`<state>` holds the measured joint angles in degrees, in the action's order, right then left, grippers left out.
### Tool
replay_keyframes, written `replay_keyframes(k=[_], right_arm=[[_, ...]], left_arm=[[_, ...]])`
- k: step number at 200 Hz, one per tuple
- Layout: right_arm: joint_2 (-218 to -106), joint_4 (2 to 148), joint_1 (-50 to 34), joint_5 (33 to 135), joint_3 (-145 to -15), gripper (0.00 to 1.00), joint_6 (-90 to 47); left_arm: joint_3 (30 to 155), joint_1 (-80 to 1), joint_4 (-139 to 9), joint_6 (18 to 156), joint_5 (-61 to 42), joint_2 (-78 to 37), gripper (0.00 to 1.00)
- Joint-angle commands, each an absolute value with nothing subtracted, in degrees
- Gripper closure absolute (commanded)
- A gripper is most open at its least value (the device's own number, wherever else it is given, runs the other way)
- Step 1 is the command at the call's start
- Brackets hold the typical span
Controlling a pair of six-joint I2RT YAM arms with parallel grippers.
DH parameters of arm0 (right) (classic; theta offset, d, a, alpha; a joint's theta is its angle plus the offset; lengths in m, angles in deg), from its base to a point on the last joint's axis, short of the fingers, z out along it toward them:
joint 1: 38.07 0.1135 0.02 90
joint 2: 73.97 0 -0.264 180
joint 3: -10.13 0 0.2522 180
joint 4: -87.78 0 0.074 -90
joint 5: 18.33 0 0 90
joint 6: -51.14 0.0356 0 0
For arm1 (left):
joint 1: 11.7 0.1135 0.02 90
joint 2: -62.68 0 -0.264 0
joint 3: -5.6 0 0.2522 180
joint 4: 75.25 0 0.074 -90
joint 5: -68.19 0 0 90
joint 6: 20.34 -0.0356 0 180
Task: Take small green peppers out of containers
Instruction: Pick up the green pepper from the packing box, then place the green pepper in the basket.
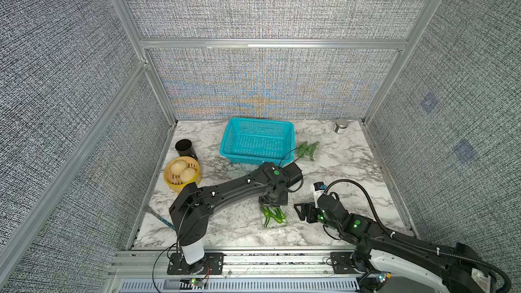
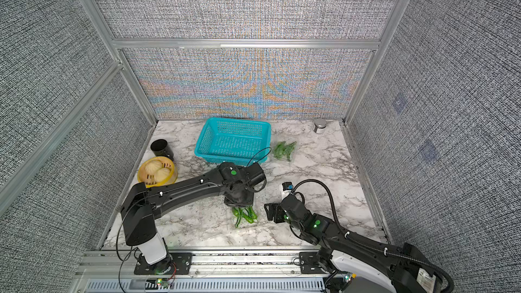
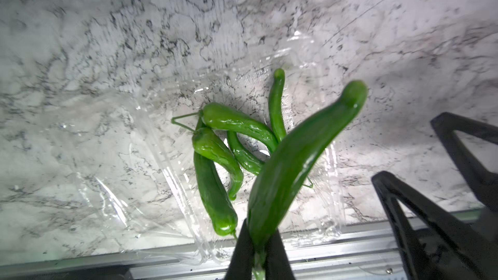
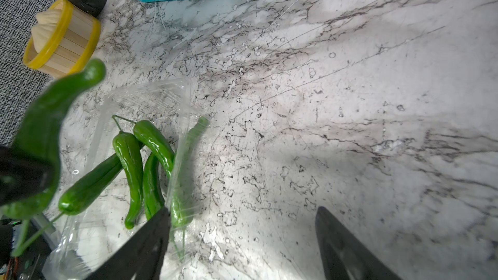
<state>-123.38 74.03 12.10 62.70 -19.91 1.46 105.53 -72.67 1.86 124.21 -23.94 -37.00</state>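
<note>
While left fingers [image 3: 249, 249] clamp one pepper [image 3: 296, 157] over its container [image 3: 172, 181], right fingers [image 1: 300, 211] gape empty, bottle [image 1: 317, 190] label illegible

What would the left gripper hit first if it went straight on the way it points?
Probably the loose peppers in the clear container beneath the left gripper; its held pepper would touch first. Depth is unclear.

One slim, glossy dark-green chili pepper [image 3: 301, 157] hangs clamped at its stem end in the left gripper [image 3: 258, 241], above five more peppers [image 3: 215, 152] crossed in an open clear plastic clamshell box [image 3: 121, 184]. A second clear clamshell [image 1: 303, 138], farther back, holds another cluster [image 1: 307, 149].
</note>
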Motion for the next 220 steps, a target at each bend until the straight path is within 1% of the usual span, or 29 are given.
replay_keyframes(k=[1,54,80,101,136,157,185,220], right_arm=[[-122.84,75.07,11.98,62.11,-19.87,0.15,1.14],[-124.17,76.10,11.42,62.44,-20.04,0.15,0.79],[-125.71,77.11,11.15,63.06,-20.33,0.15,0.80],[-126.95,77.77,10.97,63.54,-20.75,0.15,0.54],[-128.67,78.50,10.79,64.59,-21.53,0.15,0.52],[-128.60,77.91,10.80,64.99,-22.05,0.15,0.52],[-128.38,76.81,10.71,64.68,-22.63,0.15,0.18],[-127.85,74.61,10.71,64.67,-23.90,0.15,-0.32]], left_arm=[[108.74,-70.82,5.30,119.17,-23.91,-34.80,1.00],[122.57,-64.38,9.54,110.88,-25.11,-32.86,1.00],[125.31,-61.99,4.38,105.17,-26.75,-31.83,1.00],[128.04,-57.60,1.19,101.62,-26.08,-32.86,1.00],[130.47,-49.67,-6.10,95.24,-24.98,-38.34,1.00],[130.72,-46.09,-10.67,93.15,-22.43,-42.23,1.00],[131.17,-42.92,-13.58,92.19,-21.41,-48.46,1.00],[131.15,-41.16,-15.43,92.15,-22.14,-55.89,1.00]])
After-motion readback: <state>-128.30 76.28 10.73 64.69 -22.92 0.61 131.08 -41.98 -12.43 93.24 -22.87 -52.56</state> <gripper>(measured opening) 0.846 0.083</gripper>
